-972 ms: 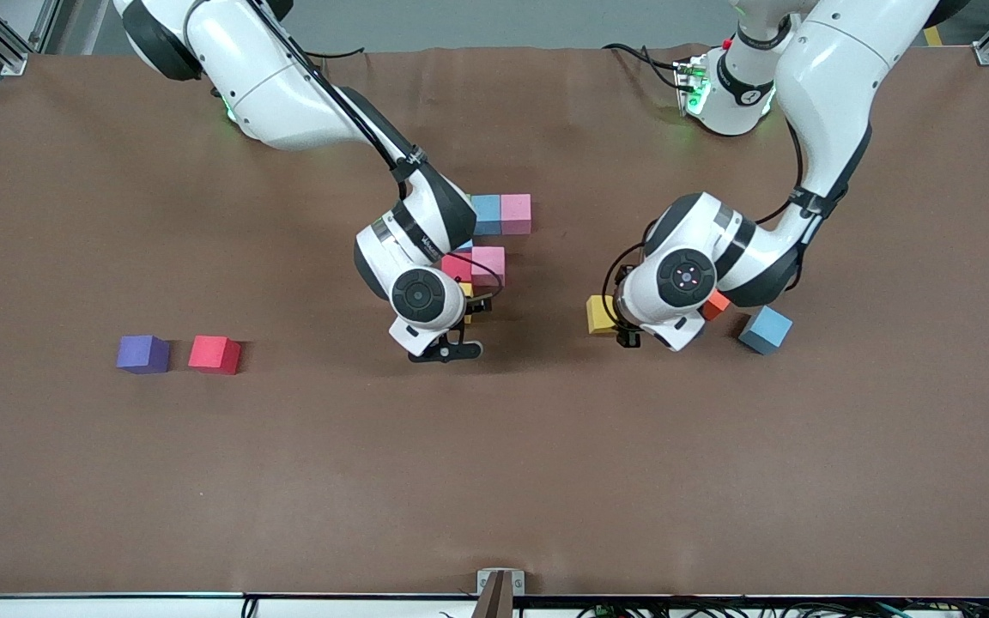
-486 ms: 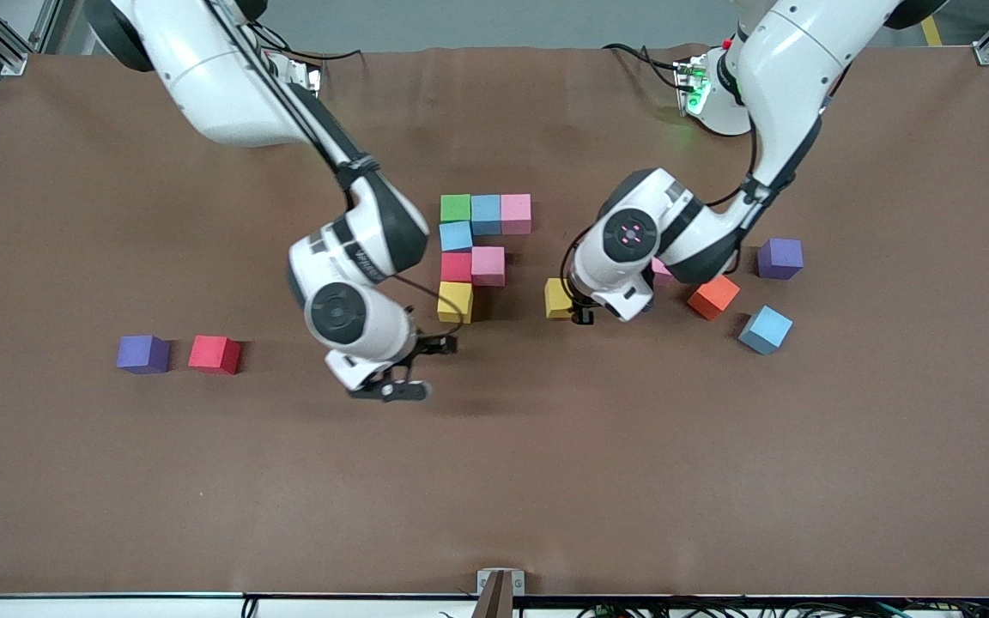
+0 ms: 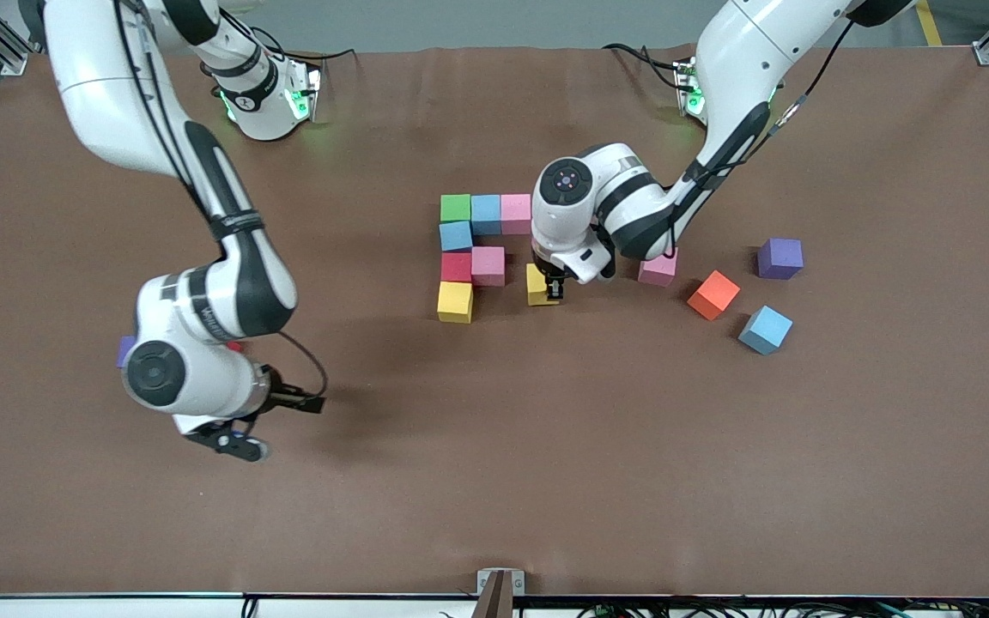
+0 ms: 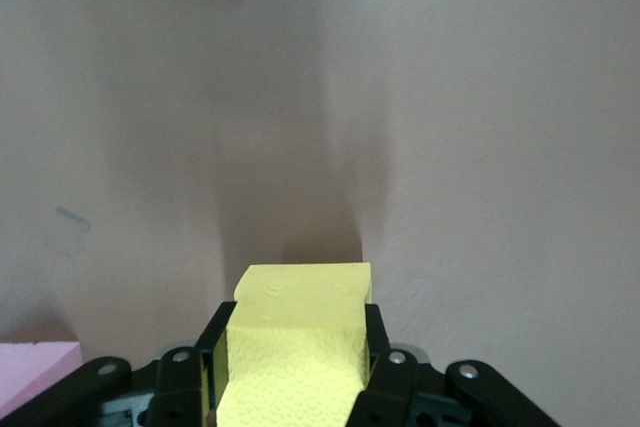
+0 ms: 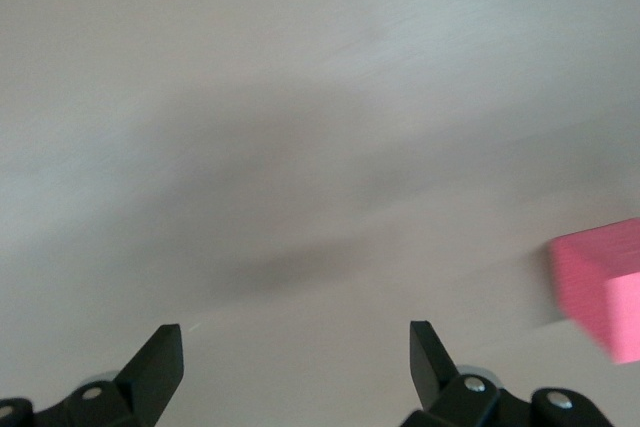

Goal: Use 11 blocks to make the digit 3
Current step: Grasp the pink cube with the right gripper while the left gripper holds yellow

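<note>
Seven blocks form a cluster mid-table: green [image 3: 455,208], light blue [image 3: 486,214], pink [image 3: 516,214], light blue [image 3: 455,235], red [image 3: 457,267], pink [image 3: 488,265] and yellow [image 3: 455,302]. My left gripper [image 3: 553,288] is shut on a second yellow block [image 3: 536,285], held low beside the cluster's lower pink block; in the left wrist view the gripper [image 4: 293,322] grips this block [image 4: 295,357]. My right gripper [image 3: 276,427] is open and empty, and its arm covers most of a red block [image 3: 237,347]. In the right wrist view the open gripper [image 5: 295,347] has that block [image 5: 600,287] to one side.
Loose pink [image 3: 658,269], orange [image 3: 712,294] and light blue [image 3: 765,330] blocks lie toward the left arm's end, with a purple cube [image 3: 779,258]. Another purple cube [image 3: 124,350] peeks from under my right arm. A pink block's corner [image 4: 35,367] shows in the left wrist view.
My left gripper has carried the yellow block toward the cluster. My right arm has swung away from the cluster toward its own end, now covering the red block and purple cube.
</note>
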